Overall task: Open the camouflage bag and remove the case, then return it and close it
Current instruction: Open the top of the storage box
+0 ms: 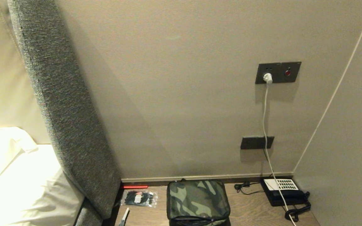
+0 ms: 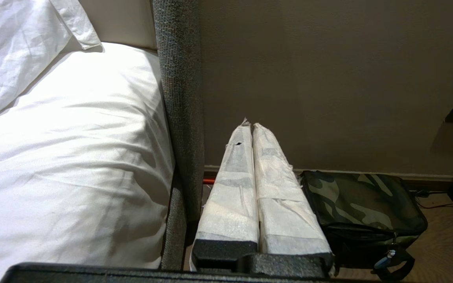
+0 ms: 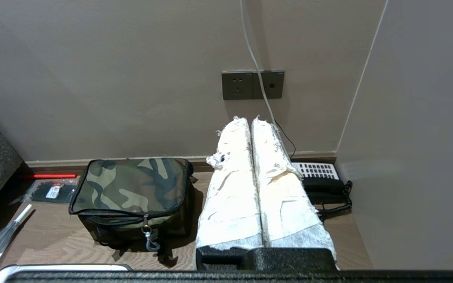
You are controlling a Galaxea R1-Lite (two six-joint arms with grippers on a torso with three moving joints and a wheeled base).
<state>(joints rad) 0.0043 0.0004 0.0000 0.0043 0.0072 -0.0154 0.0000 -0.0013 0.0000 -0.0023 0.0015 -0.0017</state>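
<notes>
Both cloth-wrapped claws, left gripper (image 2: 252, 125) and right gripper (image 3: 250, 120), pressed closed, empty. Beside each, zipped green-black camouflage fabric bag (image 3: 130, 184); probably a zipper pull, wrist views only.

Camouflage bag (image 1: 197, 199), zipped shut, upright on wooden surface

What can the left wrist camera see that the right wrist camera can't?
Only the left wrist view shows the white bed with its pillow, and the left gripper, its taped fingers pressed shut.

Only the right wrist view clearly shows the black telephone, the wall sockets with a white cable, a red stick by the wall, a small plastic packet, and the right gripper, also shut.

Both show the camouflage bag, zipped closed on the wooden table, and the beige wall.
</notes>
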